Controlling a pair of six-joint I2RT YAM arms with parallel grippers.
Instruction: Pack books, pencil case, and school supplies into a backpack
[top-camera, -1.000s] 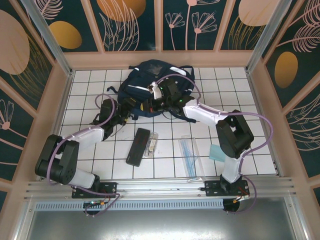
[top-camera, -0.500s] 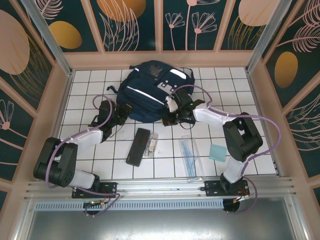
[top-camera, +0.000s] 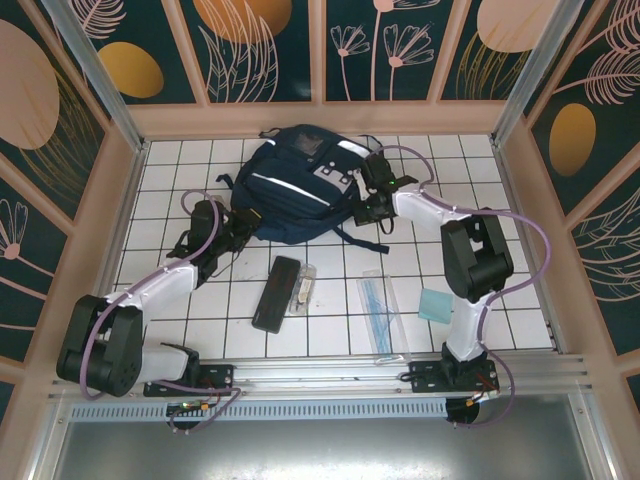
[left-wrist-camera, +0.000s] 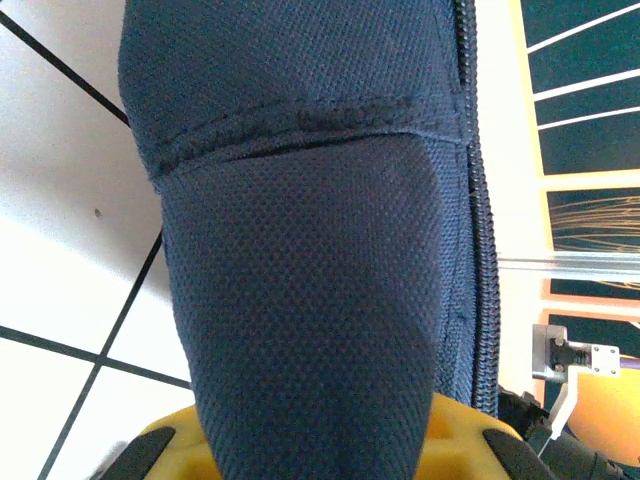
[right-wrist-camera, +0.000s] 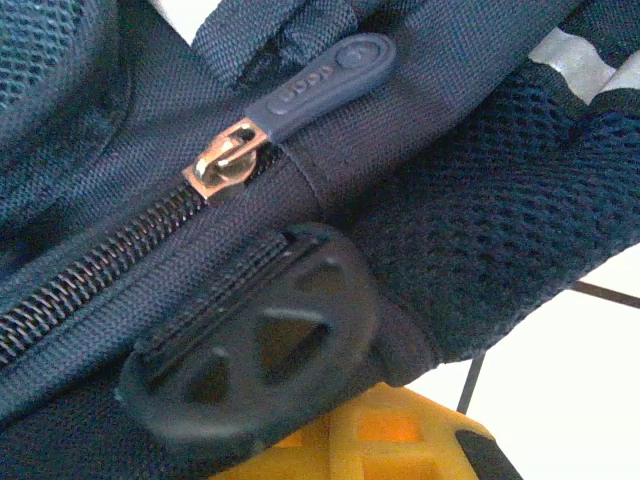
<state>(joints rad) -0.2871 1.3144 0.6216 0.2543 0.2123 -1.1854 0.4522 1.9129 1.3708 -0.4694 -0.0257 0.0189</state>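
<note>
two arms bracket a large navy-blue fabric backpack (top-camera: 295, 190) with white reflective stripes, lying at the far middle of the white tiled table (top-camera: 180, 330). the left gripper (top-camera: 243, 226) is clamped on a fold of the backpack's mesh at its near-left edge. the right gripper (top-camera: 372, 205), jaws fully closed, sits against the bag's right side, and whether it pinches anything cannot be told. four items wait on the near tiles: a long flat black pencil case (top-camera: 277, 293), a clear bluish plastic ruler set (top-camera: 378, 305) to its right, a small light-teal square pad (top-camera: 436, 305) beyond that, and a small transparent tube (top-camera: 303, 288) just beside the case.

the likeliest trouble is that the thin pinch of mesh slips, or that a pull drags the whole bag instead of opening it. the right jaws lie by a black plastic strap buckle (right-wrist-camera: 260, 350), not on the navy rubber zip pull (right-wrist-camera: 320, 85), so a tug may move the strap and leave the zip closed.

the overhead view gives the layout but no zip detail. the right wrist view shows the brass slider (right-wrist-camera: 225, 160) and meshed teeth. the left wrist view shows the mesh fold running down into the gripper.
</note>
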